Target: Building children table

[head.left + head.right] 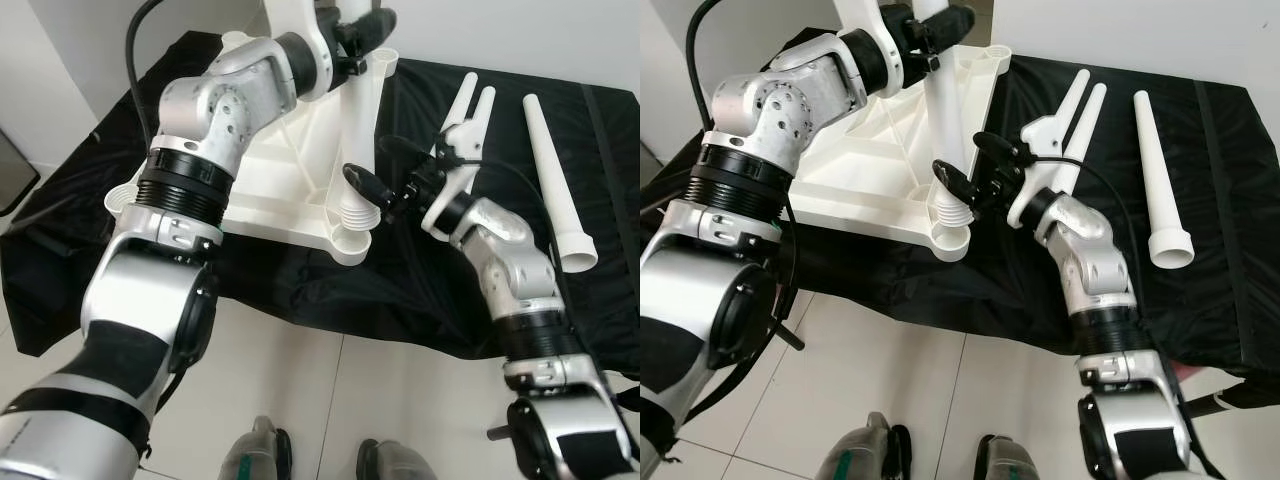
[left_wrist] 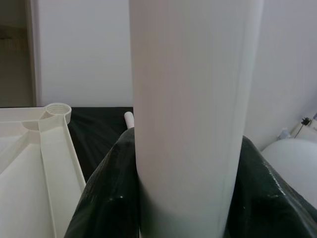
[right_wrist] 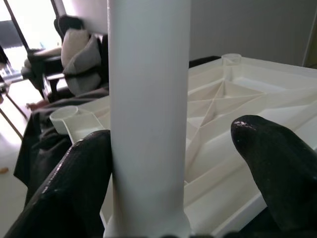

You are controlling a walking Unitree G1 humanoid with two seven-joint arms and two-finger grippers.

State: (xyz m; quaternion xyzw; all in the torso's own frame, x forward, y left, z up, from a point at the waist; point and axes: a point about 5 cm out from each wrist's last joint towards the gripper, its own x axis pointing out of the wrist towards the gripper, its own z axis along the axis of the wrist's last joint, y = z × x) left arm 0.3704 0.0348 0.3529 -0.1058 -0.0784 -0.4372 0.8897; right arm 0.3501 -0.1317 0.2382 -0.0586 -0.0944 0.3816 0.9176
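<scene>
White plastic leg (image 1: 358, 120), light, stiff, slippery: left jaws (image 1: 352, 40) pinch top; right jaws (image 1: 385, 185) spread near threaded base.

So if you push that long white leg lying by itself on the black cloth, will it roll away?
Probably. The loose leg looks round and smooth, so it could roll. Being tapered, it would likely curve round rather than go straight. The soft cloth may slow it.
</scene>
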